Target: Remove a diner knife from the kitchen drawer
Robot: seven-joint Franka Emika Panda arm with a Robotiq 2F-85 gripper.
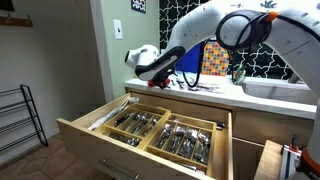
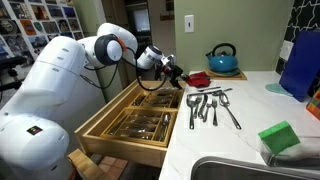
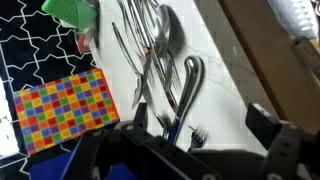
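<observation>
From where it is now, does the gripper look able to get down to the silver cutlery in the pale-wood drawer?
Probably yes: the pale-wood drawer stands open, the silver cutlery lies uncovered in its trays, and nothing shows between it and the gripper above.

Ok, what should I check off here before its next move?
1. Kitchen drawer pulled open: ok.
2. Tray cutlery uncovered and reachable: ok.
3. Gripper jaws apart: ok.
4. Jaws empty: ok; the wrist view shows nothing held between them.
5. Gripper over the drawer: not ok; the wrist view shows it facing the counter cutlery.
6. Diner knife identified in the trays: cannot tell, pieces too small.
</observation>
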